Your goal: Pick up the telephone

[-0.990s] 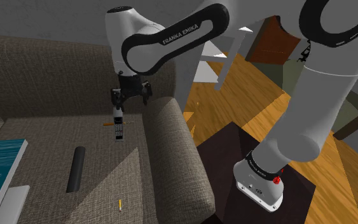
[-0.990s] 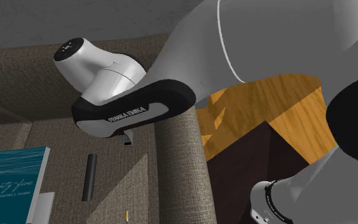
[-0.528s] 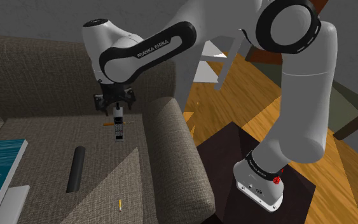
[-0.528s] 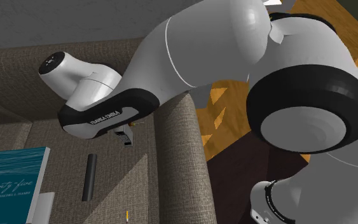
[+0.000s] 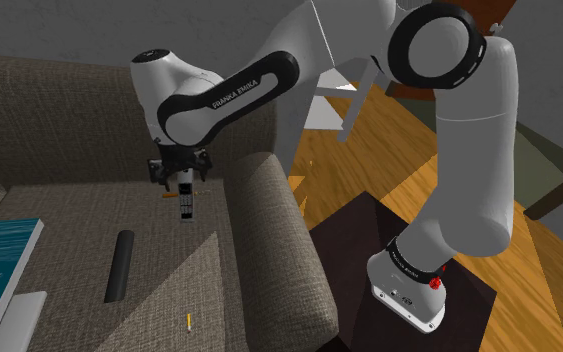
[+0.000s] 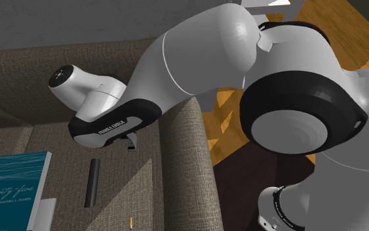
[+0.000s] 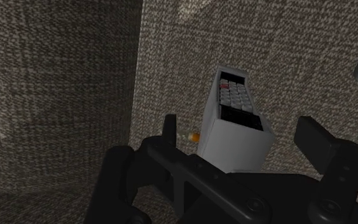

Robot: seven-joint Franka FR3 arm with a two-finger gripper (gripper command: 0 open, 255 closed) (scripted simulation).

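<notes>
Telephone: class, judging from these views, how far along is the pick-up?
Done: the gripper is lined up above the telephone, which stands upright on the sofa seat. In hand: the open fingers stand either side of it without touching. Left: probably lowering, closing on it and lifting.
</notes>
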